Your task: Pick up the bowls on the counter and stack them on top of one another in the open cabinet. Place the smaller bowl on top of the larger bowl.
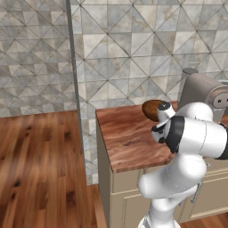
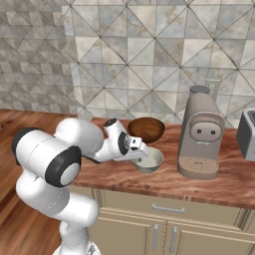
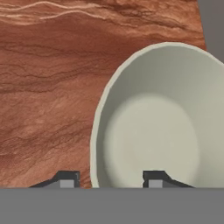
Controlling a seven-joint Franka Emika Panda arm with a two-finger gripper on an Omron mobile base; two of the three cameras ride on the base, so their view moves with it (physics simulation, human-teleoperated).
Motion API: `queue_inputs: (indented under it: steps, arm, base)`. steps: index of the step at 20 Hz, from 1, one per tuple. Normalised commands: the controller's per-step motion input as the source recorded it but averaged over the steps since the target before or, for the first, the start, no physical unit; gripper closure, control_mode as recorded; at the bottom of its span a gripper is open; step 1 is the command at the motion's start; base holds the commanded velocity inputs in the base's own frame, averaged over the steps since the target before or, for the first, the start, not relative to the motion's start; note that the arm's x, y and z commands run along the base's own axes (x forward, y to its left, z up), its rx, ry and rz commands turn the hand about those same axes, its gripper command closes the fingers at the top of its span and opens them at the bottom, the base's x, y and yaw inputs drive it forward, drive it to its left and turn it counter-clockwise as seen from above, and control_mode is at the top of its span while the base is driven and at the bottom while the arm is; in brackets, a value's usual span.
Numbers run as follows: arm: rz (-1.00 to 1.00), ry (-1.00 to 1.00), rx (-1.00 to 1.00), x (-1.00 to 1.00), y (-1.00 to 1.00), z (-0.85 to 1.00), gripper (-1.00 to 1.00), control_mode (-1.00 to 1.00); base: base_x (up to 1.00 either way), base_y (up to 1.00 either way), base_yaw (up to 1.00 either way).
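The smaller bowl (image 2: 152, 160), pale whitish-grey, sits on the wood-grain counter (image 2: 224, 179) near its front. My gripper (image 2: 141, 152) is at the bowl's left rim. In the hand view the smaller bowl (image 3: 166, 131) fills the right side. My gripper (image 3: 111, 178) straddles its rim, one fingertip outside over the counter (image 3: 43, 87) and one inside. A gap shows on both sides of the rim, so the jaws stand open. The larger bowl (image 2: 146, 129), dark reddish-brown, stands just behind the pale one, also seen in the left base view as the larger bowl (image 1: 151, 109). The open cabinet is out of view.
A tall beige coffee machine (image 2: 200, 134) stands on the counter right of the bowls, with a grey toaster (image 2: 247, 133) at the far right edge. A tiled wall backs the counter. The counter's left end (image 1: 104, 142) drops to wooden floor.
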Motion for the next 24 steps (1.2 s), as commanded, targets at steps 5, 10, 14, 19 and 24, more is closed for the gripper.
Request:
queue_inputs:
  steps: [5,10,14,19,24]
  arm:
    - [0.0,0.0,0.0,0.0,0.0,-0.01,1.0,-1.0]
    - [0.0,0.0,0.0,0.0,0.0,0.0,1.0,-1.0]
    - [0.0,-0.02,0.0,-0.03,0.0,0.06,1.0,-1.0]
    - [0.0,-0.04,0.0,-0.06,0.0,0.27,1.0,-1.0]
    - [0.0,-0.01,-0.01,-0.01,0.03,0.32,1.0,-1.0]
  base:
    - [0.0,0.0,0.0]
    - [0.0,0.0,0.0]
    - [0.0,0.0,0.0]
    - [0.0,0.0,0.0]
    - [0.0,0.0,0.0]
